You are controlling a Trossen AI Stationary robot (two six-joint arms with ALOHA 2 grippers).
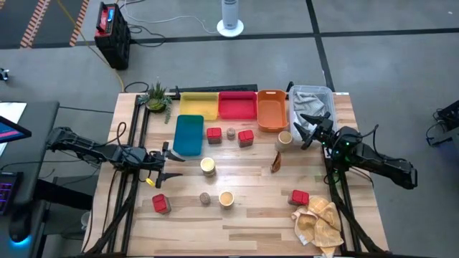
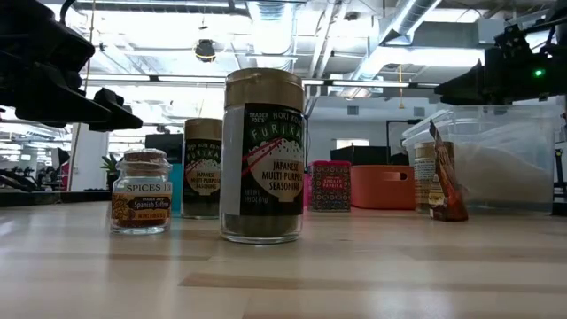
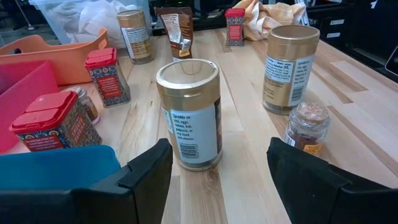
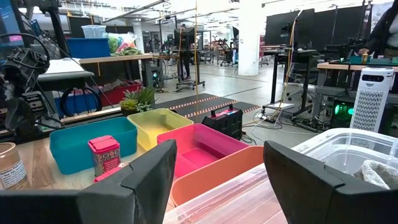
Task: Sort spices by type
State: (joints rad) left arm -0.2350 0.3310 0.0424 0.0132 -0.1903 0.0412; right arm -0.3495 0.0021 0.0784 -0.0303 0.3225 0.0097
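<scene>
The spices stand on the wooden table: red boxes [image 1: 214,134] [image 1: 246,137] [image 1: 161,203], tan jars with pale tops [image 1: 208,166] [image 1: 226,199] [image 1: 285,140], small round jars [image 1: 232,133] [image 1: 205,198], and a thin brown packet [image 1: 275,162]. My left gripper [image 1: 172,166] is open and level, low over the table. It points toward the table's right edge at the nearest tan jar [image 3: 188,115], which stands upright just beyond its fingertips. My right gripper [image 1: 305,129] is open and empty. It hovers at the clear bin's near corner, by the far-right tan jar.
Teal [image 1: 188,134], yellow [image 1: 199,104], red [image 1: 237,105] and orange [image 1: 271,110] trays line the far side. A clear bin [image 1: 312,100] sits at the far right and a small plant [image 1: 156,97] at the far left. A tan paper wad [image 1: 319,222] and another red box [image 1: 299,198] lie near right.
</scene>
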